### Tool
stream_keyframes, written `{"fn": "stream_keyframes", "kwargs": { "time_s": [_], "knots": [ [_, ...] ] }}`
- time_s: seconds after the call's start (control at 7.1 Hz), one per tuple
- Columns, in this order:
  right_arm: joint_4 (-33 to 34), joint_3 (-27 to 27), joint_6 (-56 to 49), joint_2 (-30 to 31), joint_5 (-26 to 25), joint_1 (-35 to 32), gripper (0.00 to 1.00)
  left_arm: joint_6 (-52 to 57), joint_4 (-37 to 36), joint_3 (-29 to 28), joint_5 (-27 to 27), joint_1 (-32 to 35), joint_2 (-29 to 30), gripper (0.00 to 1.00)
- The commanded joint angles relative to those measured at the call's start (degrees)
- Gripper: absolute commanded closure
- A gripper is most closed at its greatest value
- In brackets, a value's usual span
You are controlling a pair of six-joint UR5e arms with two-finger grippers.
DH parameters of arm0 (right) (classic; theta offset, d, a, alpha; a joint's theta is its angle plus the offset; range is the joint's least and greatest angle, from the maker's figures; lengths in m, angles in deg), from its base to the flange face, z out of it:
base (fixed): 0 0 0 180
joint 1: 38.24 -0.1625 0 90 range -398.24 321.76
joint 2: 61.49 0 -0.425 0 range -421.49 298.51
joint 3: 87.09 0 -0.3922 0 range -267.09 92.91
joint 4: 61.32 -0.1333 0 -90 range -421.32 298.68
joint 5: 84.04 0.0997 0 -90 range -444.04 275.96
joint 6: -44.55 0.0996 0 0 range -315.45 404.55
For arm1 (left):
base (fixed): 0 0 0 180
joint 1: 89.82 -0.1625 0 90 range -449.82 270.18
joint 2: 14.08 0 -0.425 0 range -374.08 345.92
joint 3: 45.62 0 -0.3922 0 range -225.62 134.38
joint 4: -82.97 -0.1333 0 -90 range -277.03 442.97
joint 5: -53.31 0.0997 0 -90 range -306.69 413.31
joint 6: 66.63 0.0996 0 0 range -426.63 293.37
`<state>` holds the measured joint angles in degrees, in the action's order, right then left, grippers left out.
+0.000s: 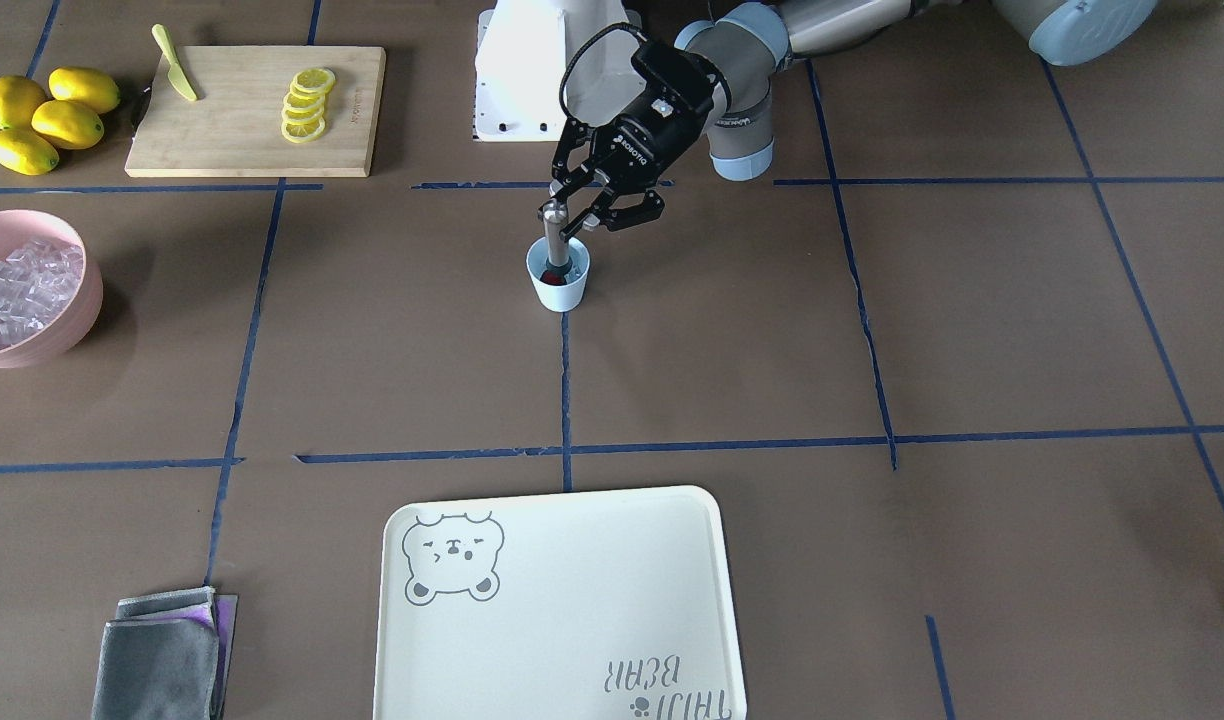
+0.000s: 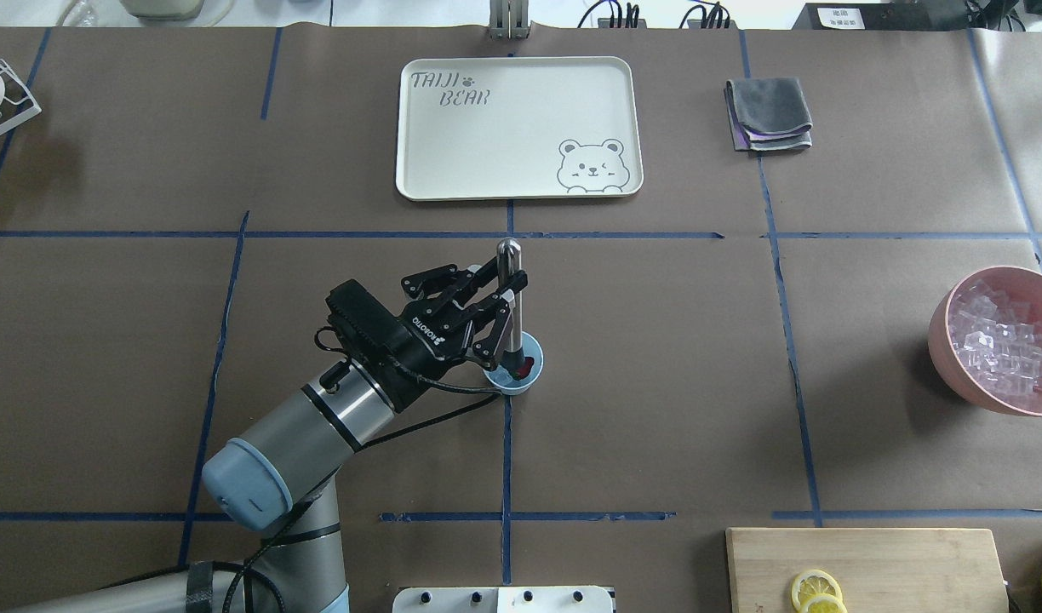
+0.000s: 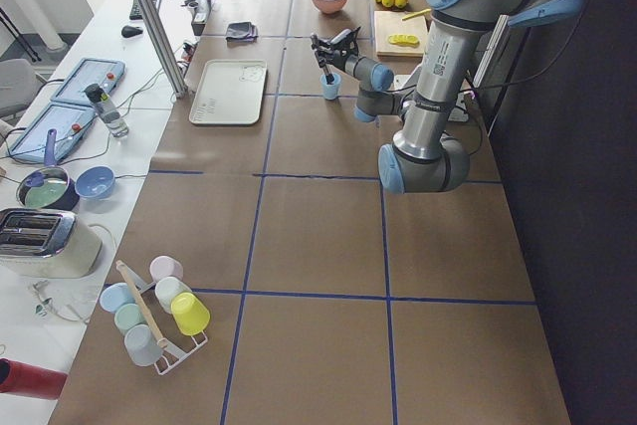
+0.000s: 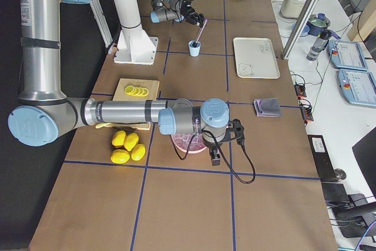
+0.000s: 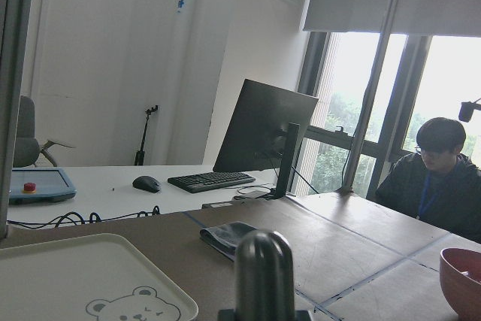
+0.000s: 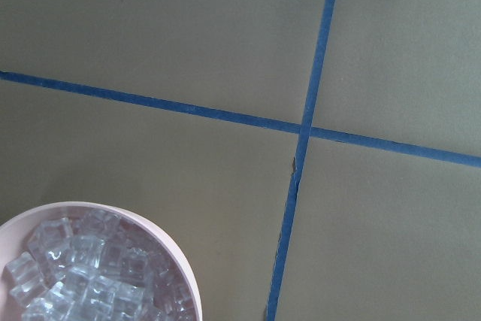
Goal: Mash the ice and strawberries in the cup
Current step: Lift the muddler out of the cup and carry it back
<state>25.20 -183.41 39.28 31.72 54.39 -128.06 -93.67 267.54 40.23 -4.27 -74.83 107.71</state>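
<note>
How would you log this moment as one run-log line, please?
step: mash | left fingers: shut on masher, its end in cup with strawberry | right arm: by ice bowl

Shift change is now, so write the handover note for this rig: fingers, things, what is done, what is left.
Left gripper: fingers shut on the metal muddler, held nearly upright with its lower end in the cup.
Right gripper: near the pink bowl, fingers open.
Things: the cup stands mid-table with the strawberry showing red inside. The ice fills the pink bowl on the robot's right. Whether any ice is in the cup cannot be seen.
Done: muddler gripped and in the cup, strawberry in.
Left: check for ice in the cup, then mash.
</note>
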Motion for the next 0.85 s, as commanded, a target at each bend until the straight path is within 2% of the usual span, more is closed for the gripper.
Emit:
{"fn": "stream_keyframes", "kwargs": {
  "time_s": [0.0,0.14,0.28,0.42,0.7],
  "knots": [
    [0.0,0.0,0.0,0.0,0.0,0.0,0.01,-0.2,-2.0,4.6,-2.2,3.3,-0.4,1.0],
    [-0.1,-0.1,0.0,0.0,0.0,0.0,0.01,-2.8,-8.4,10.2,-4.0,5.0,-0.6,1.0],
    [0.0,-0.1,0.0,-0.1,-0.1,0.0,0.01,-8.5,-13.0,13.3,-7.6,8.1,-1.6,1.0],
    [-0.1,-0.1,0.1,-0.2,-0.3,0.0,0.01,-14.4,-13.6,13.7,-11.5,11.7,-5.0,1.0],
    [0.0,0.0,0.2,-0.7,-0.5,0.1,0.01,-28.6,-20.0,13.6,-24.8,22.7,-10.1,1.0]
  ]
}}
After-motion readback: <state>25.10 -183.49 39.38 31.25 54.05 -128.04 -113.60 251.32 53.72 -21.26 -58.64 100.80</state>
